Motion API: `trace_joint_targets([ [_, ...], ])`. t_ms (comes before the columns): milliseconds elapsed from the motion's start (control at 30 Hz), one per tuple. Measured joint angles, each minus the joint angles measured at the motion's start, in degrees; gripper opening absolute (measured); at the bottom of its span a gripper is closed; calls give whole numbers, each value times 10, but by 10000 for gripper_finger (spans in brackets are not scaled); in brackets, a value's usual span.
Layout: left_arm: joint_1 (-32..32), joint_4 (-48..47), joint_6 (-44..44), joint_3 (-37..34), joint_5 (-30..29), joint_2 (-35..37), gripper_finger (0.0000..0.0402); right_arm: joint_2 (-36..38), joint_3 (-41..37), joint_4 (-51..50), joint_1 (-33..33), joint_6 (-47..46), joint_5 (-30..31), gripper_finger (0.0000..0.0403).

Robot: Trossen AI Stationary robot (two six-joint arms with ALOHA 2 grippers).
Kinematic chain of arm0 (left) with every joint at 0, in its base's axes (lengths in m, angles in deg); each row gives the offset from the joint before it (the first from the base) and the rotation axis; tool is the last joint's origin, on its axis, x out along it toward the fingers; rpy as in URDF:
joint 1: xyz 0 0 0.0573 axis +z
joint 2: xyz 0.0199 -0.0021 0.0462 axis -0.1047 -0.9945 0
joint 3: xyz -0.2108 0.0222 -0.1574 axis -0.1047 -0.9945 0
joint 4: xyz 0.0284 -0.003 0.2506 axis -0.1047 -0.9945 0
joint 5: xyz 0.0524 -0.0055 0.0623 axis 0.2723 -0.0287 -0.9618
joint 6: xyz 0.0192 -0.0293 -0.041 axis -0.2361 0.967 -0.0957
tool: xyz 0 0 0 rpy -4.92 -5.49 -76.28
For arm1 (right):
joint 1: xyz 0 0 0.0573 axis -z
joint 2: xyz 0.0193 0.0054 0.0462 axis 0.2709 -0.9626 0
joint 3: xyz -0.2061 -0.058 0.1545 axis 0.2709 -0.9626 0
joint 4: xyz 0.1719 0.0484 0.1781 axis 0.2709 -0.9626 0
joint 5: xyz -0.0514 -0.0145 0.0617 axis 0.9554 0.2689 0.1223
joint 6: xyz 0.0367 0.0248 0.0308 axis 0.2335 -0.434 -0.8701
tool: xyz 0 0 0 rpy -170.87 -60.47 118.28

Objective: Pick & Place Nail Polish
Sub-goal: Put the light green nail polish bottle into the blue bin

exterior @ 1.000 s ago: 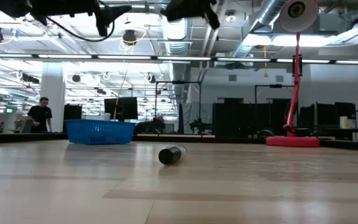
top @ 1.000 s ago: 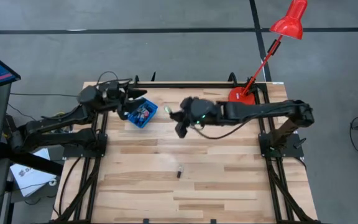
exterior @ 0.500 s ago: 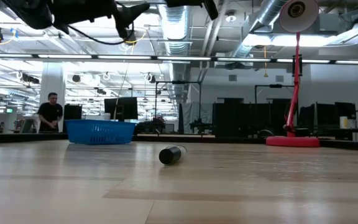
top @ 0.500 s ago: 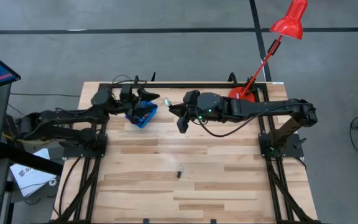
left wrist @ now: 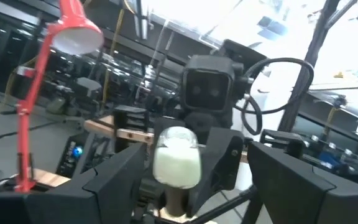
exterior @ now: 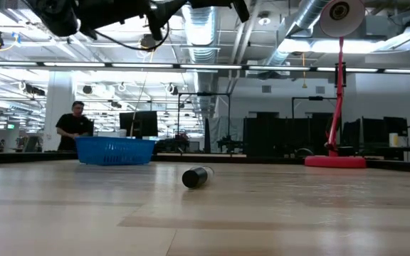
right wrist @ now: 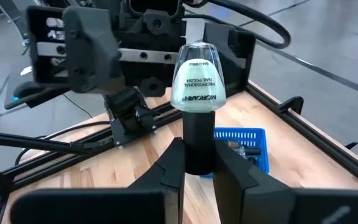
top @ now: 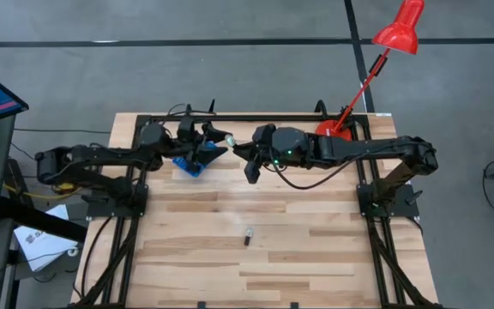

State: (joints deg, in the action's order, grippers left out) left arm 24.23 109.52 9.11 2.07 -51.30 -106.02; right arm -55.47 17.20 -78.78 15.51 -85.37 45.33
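Upper centre of the high view: my right gripper [right wrist: 199, 163] clenches the bottle [right wrist: 196, 84] by its cap, glass end toward my spread left gripper [left wrist: 191, 174], just beside.

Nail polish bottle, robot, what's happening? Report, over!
Right gripper shut on pale nail polish bottle by its cap, above the table. Left gripper open, facing it. One loose bottle on table. Blue bin below, partly covered by left arm.
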Motion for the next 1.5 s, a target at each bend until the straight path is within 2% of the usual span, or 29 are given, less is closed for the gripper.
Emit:
trace_joint_targets([
  [167,0,-2,0,25,14,-32,283,0,0,1,0,0,0,41],
  [367,1,-1,-2,28,15,-35,277,0,0,1,-1,-1,0,41],
  [967,1,0,-17,28,13,-43,118,0,0,1,-2,-2,-16,42],
  [1200,1,0,-19,28,13,-43,110,0,0,1,-1,-2,-15,44],
  [1333,1,-2,-22,28,13,-41,110,0,1,2,-1,7,-16,72],
  [1500,15,-43,-29,28,17,-11,110,13,1,-22,-2,22,-16,143],
])
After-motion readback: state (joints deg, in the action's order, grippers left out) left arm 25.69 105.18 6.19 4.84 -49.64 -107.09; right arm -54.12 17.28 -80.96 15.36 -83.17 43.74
